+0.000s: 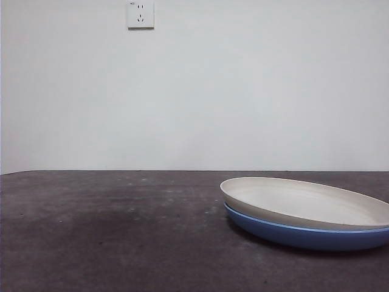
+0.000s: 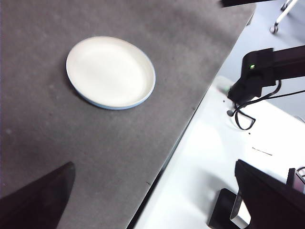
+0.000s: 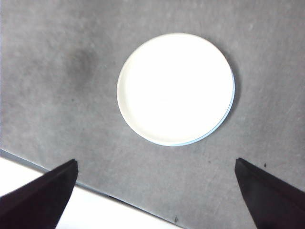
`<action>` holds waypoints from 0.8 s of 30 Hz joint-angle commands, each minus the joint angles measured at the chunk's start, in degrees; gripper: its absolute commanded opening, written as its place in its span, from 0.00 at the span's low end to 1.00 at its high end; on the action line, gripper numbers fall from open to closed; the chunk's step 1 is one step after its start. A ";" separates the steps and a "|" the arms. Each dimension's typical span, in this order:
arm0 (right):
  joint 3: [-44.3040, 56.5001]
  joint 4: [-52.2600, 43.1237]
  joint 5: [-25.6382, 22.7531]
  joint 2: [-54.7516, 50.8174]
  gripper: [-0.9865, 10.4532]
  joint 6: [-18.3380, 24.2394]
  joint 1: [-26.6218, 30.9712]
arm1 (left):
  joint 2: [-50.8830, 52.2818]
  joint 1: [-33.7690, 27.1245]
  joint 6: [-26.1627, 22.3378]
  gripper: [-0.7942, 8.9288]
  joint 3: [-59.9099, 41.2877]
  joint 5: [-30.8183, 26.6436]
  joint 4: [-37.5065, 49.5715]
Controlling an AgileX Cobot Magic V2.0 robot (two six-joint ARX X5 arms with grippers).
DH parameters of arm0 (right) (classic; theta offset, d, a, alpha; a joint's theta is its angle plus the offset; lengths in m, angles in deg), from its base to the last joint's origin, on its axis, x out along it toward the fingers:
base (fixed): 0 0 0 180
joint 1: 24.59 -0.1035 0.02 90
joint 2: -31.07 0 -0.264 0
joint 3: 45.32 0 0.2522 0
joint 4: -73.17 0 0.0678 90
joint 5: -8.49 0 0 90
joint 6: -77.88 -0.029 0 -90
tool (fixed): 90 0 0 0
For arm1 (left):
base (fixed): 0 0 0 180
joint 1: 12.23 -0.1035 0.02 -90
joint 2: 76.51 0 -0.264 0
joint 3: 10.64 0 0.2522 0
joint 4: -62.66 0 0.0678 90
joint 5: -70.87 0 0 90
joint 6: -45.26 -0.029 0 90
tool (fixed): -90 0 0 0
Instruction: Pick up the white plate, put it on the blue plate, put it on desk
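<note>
The white plate (image 1: 307, 202) lies nested on the blue plate (image 1: 304, 236) on the dark desk (image 1: 109, 231), at the right in the front view. In the left wrist view the white plate (image 2: 110, 71) covers the blue plate (image 2: 95, 101), which shows only as a thin rim. In the right wrist view the white plate (image 3: 175, 88) has a sliver of the blue plate's rim (image 3: 228, 114) beside it. My left gripper (image 2: 157, 195) and my right gripper (image 3: 157, 200) are open, empty, high above the desk and apart from the plates. Neither shows in the front view.
A wall socket (image 1: 140, 14) sits on the white wall behind the desk. The desk's edge (image 2: 190, 119) borders a white surface (image 2: 214, 157) where the other arm's black link (image 2: 259, 71) and cables stand.
</note>
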 commanded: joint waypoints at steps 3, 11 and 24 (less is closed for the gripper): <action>-1.01 -0.70 0.98 6.93 0.59 2.12 -0.13 | 5.14 -0.13 1.77 0.75 -4.24 -0.13 1.70; -0.96 -4.96 1.55 16.44 0.59 4.61 1.73 | 11.96 -0.59 2.62 0.75 -11.41 -0.13 3.82; -0.94 -14.51 9.51 37.24 0.59 9.55 12.85 | 14.38 -0.59 2.56 0.75 -12.44 -0.11 4.48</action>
